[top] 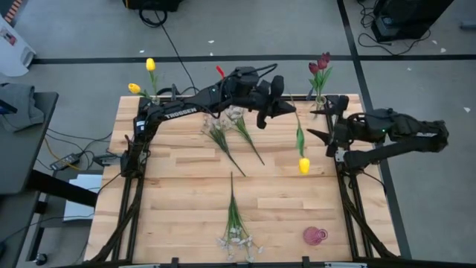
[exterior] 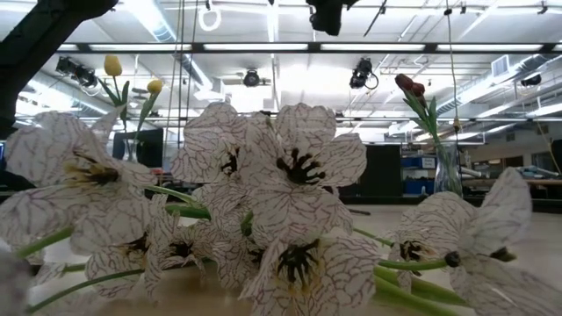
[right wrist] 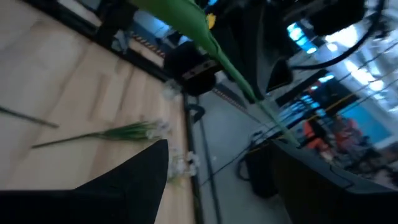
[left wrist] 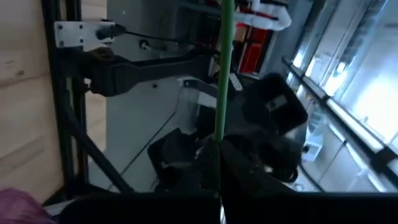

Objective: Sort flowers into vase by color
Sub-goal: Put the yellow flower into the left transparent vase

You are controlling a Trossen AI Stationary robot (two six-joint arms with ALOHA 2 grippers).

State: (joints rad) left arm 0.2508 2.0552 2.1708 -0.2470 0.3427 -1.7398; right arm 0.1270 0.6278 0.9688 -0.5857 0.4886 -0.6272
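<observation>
My left gripper [top: 277, 104] [left wrist: 219, 148] hangs over the far middle of the table, shut on a yellow tulip [top: 304, 165] with a long green stem. My right gripper [top: 316, 139] [right wrist: 221, 146] is open at the table's right side, right beside that stem's leaf [top: 300, 138]; the stem [right wrist: 239, 74] crosses in front of its spread fingers. Two yellow tulips [top: 151, 65] stand in a vase at the far left corner. Dark red tulips [top: 320, 64] stand in a vase [exterior: 446, 171] at the far right. Whitish sprays [top: 236, 223] lie flat on the table. My left gripper pinches the yellow tulip's stem [left wrist: 220, 124] between its two fingers, near the end away from the bloom. The stem hangs down from the fingertips beside the right gripper. The tulip is lifted clear of the table, with its bloom at the free end.
Two more whitish sprays [top: 223, 135] lie under the left arm at the table's far middle. A small pink object [top: 314, 236] sits near the near right corner. Whitish blossoms [exterior: 290, 175] fill the low view's foreground. The middle of the wooden table [top: 178, 193] is bare.
</observation>
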